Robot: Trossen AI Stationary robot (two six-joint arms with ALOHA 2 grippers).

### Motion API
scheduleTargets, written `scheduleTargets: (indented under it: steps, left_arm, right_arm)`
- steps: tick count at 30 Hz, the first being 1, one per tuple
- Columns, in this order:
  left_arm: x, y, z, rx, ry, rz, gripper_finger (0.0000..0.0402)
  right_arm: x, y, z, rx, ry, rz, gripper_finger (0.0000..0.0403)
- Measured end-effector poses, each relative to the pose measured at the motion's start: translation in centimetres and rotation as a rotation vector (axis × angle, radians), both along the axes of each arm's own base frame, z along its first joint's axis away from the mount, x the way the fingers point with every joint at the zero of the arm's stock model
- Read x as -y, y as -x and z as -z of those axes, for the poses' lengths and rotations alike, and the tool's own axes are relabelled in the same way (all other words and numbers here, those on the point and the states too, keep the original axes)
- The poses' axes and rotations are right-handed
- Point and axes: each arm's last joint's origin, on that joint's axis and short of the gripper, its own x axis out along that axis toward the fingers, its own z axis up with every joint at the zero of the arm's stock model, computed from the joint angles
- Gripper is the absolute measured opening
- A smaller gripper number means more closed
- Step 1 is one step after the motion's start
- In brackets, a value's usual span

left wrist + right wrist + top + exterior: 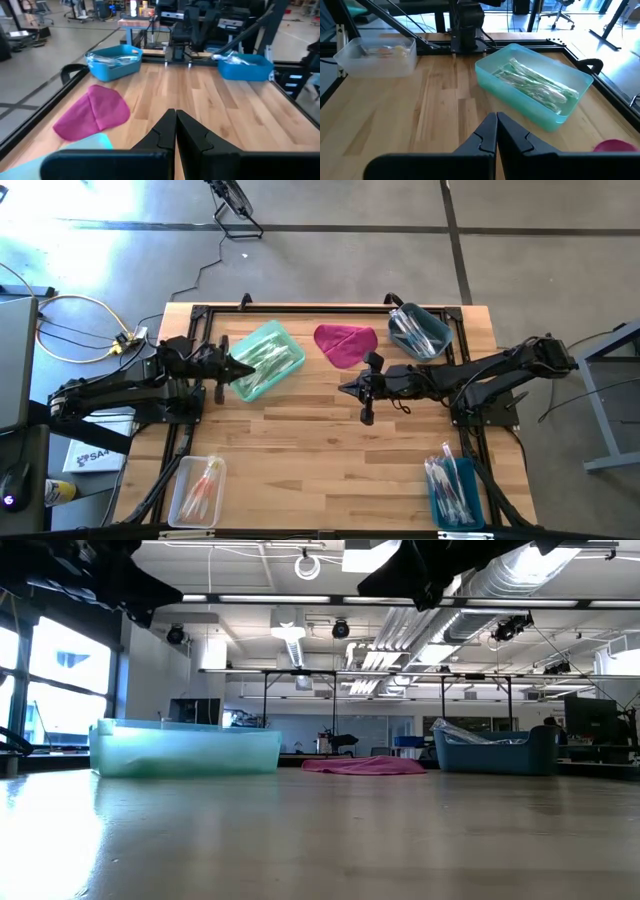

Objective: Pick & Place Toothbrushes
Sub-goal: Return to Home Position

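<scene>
Wrapped toothbrushes lie sorted in four bins. Green ones fill the teal bin point(265, 360) point(535, 85). Others lie in the far blue bin point(418, 330) point(114, 61) and the near blue bin point(455, 492) point(245, 66). Pink and orange ones lie in the clear bin point(197, 490) point(376, 55). My left gripper point(245, 368) point(175, 122) is shut and empty, raised beside the teal bin's near edge. My right gripper point(345, 388) point(496, 125) is shut and empty, raised over the table's middle.
A magenta cloth point(345, 343) point(92, 112) lies flat on the table between the teal bin and the far blue bin. Bare wood point(320, 470) stretches across the table's middle and near side. A black frame point(330, 307) runs along the table's edges.
</scene>
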Motion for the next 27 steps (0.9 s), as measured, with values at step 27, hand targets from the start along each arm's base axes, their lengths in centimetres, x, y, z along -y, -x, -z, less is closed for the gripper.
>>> scheduleTargets:
  steps: [27]
  left_arm:
    - [4.0,-0.4,1.7,-0.01,-0.12,0.02,0.0008]
  right_arm:
    - [0.4,3.3,-3.6,0.083,-0.014,-0.047,0.0002]
